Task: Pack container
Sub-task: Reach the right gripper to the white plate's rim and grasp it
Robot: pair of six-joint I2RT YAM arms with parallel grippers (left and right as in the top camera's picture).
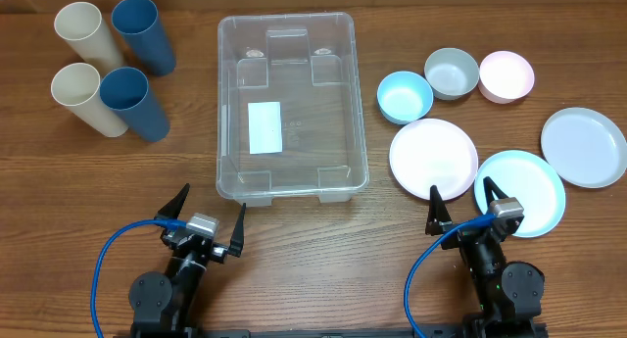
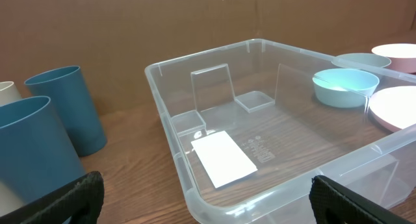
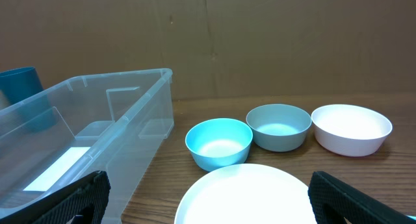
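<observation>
The clear plastic container point(image 1: 290, 108) stands empty at the table's middle, with a white label point(image 1: 265, 126) on its bottom. It also shows in the left wrist view point(image 2: 260, 152) and the right wrist view point(image 3: 91, 126). My left gripper point(image 1: 209, 214) is open and empty, just in front of the container's near left corner. My right gripper point(image 1: 460, 203) is open and empty, at the near edges of a pale pink plate point(image 1: 433, 157) and a light blue plate point(image 1: 529, 186).
Two cream cups point(image 1: 88, 34) and two dark blue cups point(image 1: 142, 29) stand at the far left. A light blue bowl point(image 1: 405, 95), a grey bowl point(image 1: 452, 73) and a pink bowl point(image 1: 506, 75) sit at the right. A pale blue-white plate point(image 1: 585, 147) lies at the far right.
</observation>
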